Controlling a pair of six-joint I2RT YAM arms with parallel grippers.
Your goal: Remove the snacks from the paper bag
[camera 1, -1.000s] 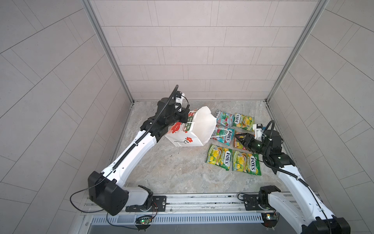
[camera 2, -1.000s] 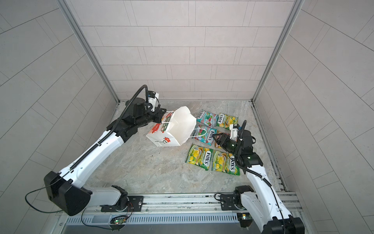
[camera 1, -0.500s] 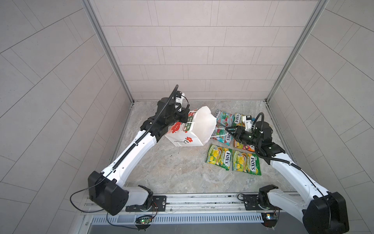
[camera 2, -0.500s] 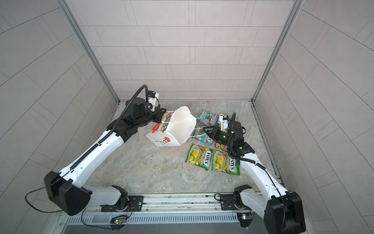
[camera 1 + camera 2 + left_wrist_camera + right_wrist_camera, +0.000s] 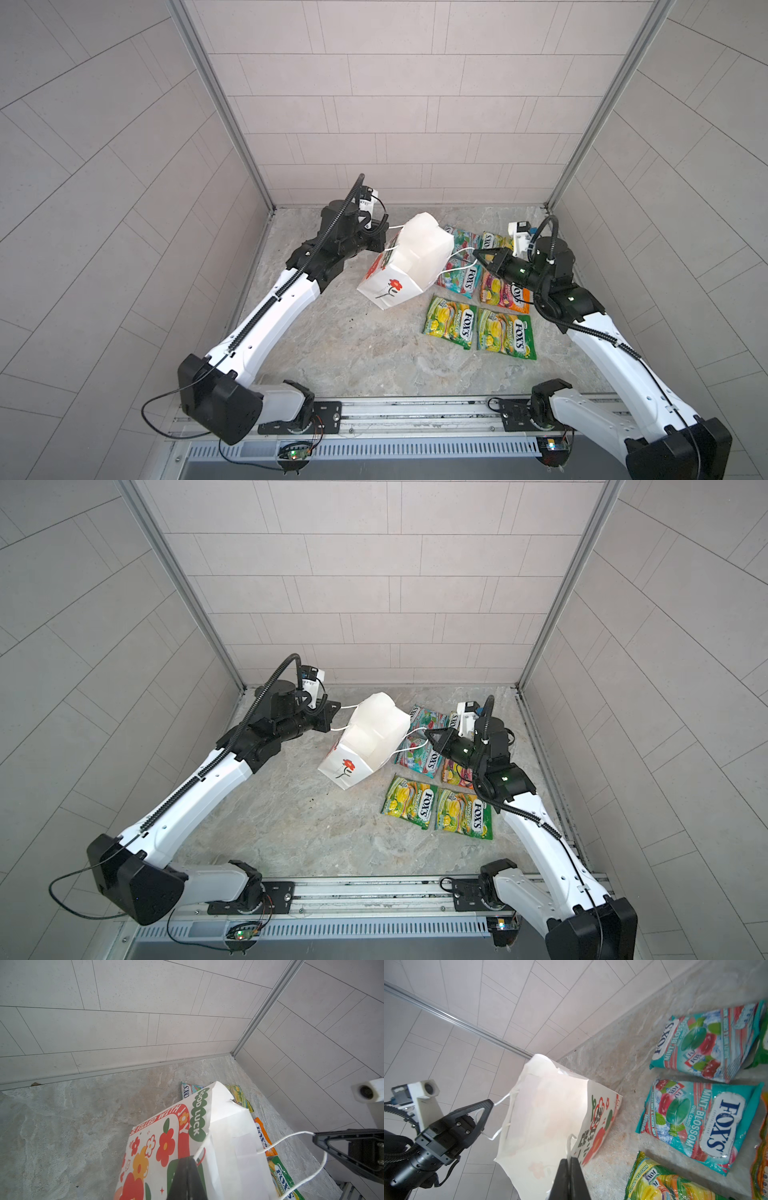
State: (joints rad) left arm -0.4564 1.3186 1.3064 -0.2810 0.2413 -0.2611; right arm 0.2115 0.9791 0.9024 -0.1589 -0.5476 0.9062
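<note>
- Shows the paper bag (image 5: 405,266) (image 5: 365,746) tipped over at the middle rear of the marble floor (image 5: 353,353), one bottom corner down on the stone, red flower print facing forward in both top views.
- Catches the left gripper (image 5: 384,245) (image 5: 190,1158) with jaws pressed fully together on a white cord handle (image 5: 200,1147), the cord pulled out from the bag's rim.
- Finds the right gripper (image 5: 478,254) (image 5: 570,1162) closed just as tight, pinching the opposite cord handle (image 5: 568,1142) (image 5: 457,259) at its very tips.
- Leaves the bag strung between the two grippers, mouth spread and turned toward the right arm, with the bright white interior on show in the right wrist view.
- Sets the snacks flat on the floor just right of the bag, all six outside it.
- Puts the rear teal packet (image 5: 463,240) (image 5: 708,1043) and the front teal packet (image 5: 459,281) (image 5: 702,1124) nearest the bag, one behind the other, the held cord looping over the front one.
- Tucks the rear green-yellow packet (image 5: 492,241) beside the rear teal one, partly hidden by the right arm.
- Places the orange-red packet (image 5: 505,293) below the right gripper, next to the front teal packet.
- Lines up the two front green-yellow packets (image 5: 451,326) side by side, closest to the base rail (image 5: 415,411).
- Closes in the scene with pale tiled walls (image 5: 395,104) on three sides.
</note>
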